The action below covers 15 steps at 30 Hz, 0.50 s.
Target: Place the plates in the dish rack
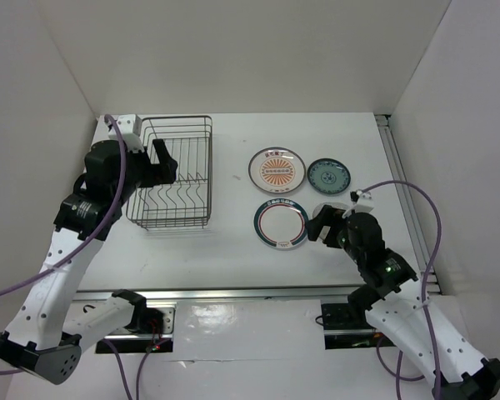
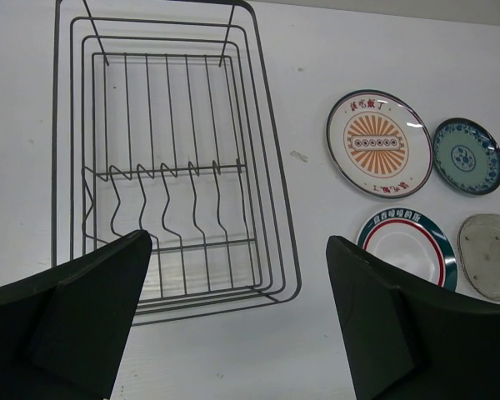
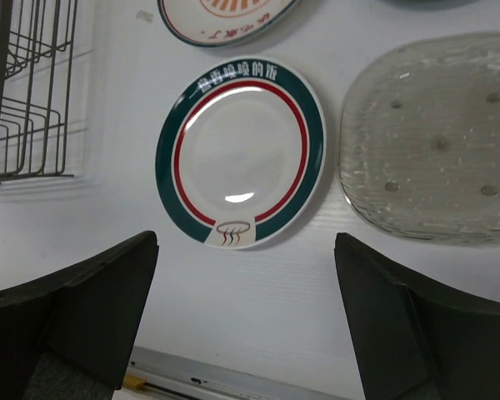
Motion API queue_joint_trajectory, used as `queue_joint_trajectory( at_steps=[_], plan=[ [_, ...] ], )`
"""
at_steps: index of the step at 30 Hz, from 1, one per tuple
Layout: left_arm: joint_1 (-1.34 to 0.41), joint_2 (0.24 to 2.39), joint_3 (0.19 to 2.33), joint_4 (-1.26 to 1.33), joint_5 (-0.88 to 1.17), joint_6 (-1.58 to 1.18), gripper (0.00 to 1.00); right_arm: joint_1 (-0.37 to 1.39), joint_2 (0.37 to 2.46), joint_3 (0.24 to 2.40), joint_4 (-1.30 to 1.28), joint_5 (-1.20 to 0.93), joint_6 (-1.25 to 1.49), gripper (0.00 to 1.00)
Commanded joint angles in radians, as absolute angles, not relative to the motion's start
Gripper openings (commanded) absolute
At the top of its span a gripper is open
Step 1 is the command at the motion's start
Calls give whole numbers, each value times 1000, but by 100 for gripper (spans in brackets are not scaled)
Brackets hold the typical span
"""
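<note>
1. Dish rack (image 2: 268,150), left part of the table (image 1: 233,250). In the top view we lose part of its left side under the left arm. In the L wrist view its far end is clipped by the frame top. Divider prongs run across its near half.
2. Left gripper (image 2: 236,246): fingers wide apart, nothing between them, finger bases cut off at the frame bottom. It hovers over the rack's middle, one finger above the prong row, the other above the rack too.
3. Four plates lie flat on the table in a 2x2 cluster, well right of the rack. Sunburst plate (image 2: 377,143) is far-left and teal-blue plate (image 2: 467,156) far-right. Whether those two touch, we can't tell.
4. Teal-red rim plate (image 3: 240,162) is near-left, grey-beige plate (image 3: 433,137) near-right. The grey-beige one is almost all hidden under the right arm in the top view and cut at the R edge in both wrist views.
5. Right gripper (image 3: 246,242): fingers wide apart, empty. The teal-red rim plate lies just beyond the tips, roughly centred btwn them. The grey-beige plate is beyond the R finger. We see no contact.
</note>
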<state>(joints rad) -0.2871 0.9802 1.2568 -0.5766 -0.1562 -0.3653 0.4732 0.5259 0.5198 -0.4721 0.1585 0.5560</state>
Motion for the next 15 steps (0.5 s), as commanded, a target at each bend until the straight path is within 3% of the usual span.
queue_joint_trajectory(
  at_steps=[1,15],
  plan=[
    [-291,979,1295,-555,-129,-345,100,477,483,459,-379,132,647,93],
    [-291,979,1295,-555,-89,-345,100,495,587,236,-160,157,854,87]
  ],
)
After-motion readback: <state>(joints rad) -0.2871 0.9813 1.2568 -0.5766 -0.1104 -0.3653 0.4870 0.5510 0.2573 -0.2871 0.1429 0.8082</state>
